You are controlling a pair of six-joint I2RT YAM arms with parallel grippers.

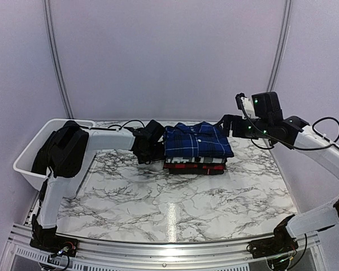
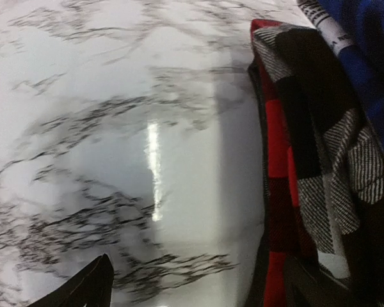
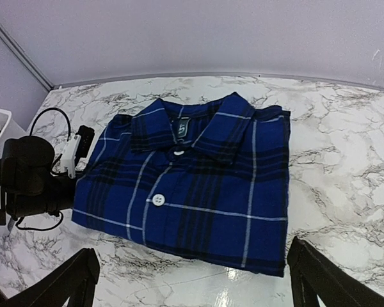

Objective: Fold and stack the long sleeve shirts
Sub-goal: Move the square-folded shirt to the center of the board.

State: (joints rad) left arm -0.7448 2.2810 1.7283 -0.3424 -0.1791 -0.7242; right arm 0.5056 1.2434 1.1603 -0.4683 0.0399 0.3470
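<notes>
Royal blue plaid shirt point(image 1: 196, 141) tops folded stack point(image 1: 195, 164) on marble surface point(image 1: 175, 209); left hand point(image 1: 151, 152) spread wide beside stack, right hand point(image 1: 226, 125) likewise agape near far-right corner.

Free passage runs across the near half of the white-and-grey marble tabletop point(image 1: 175, 217). The stack of folded plaid cloth shirts point(image 1: 196, 148) blocks the far middle (black left gripper point(image 1: 155, 158) just beside it), and a white rectangular plastic tub point(image 1: 27, 161) bounds the left edge.

top: high, from behind | left wrist: close beside shirts point(image 2: 307, 160) | right wrist: above shirts
</notes>
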